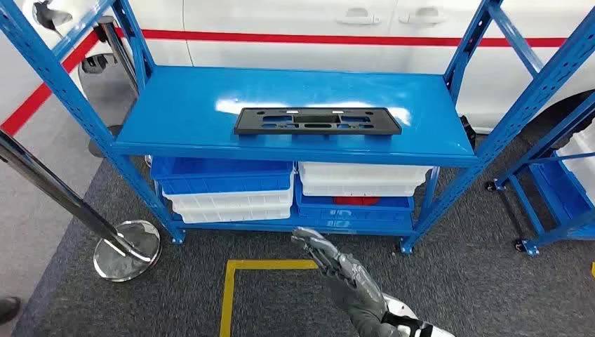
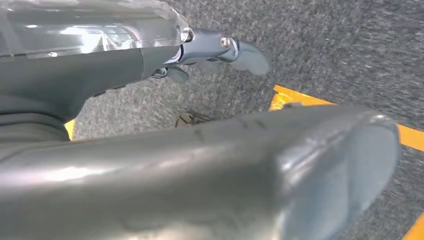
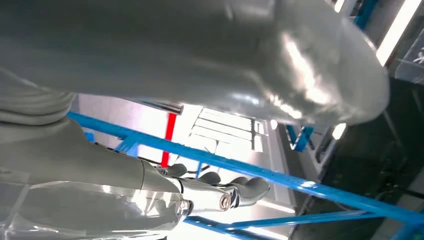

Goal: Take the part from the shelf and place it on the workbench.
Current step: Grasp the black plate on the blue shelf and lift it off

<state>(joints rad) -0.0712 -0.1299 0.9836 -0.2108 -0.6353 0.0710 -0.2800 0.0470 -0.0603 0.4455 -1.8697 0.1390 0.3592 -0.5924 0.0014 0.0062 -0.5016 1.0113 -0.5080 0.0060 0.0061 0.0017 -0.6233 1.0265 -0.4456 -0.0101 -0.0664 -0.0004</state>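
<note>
Dark grey carpet (image 1: 456, 281) covers the floor, with a yellow tape corner (image 1: 242, 277) at six o'clock and a chrome stanchion base (image 1: 126, 250) at eight o'clock. A white car (image 1: 295, 28) with a red stripe stands at twelve o'clock behind the blue shelf rack (image 1: 175, 112). Stacked blue and white bins (image 1: 231, 189) fill its lower level, and a second blue wheeled rack (image 1: 554, 189) sits at three o'clock.

The right hand (image 1: 337, 263) reaches up and forward from the lower edge of the head view on its silver arm, fingers extended, apart and holding nothing, while the left hand (image 2: 165, 100) hangs low, fingers likewise empty and loosely extended.
</note>
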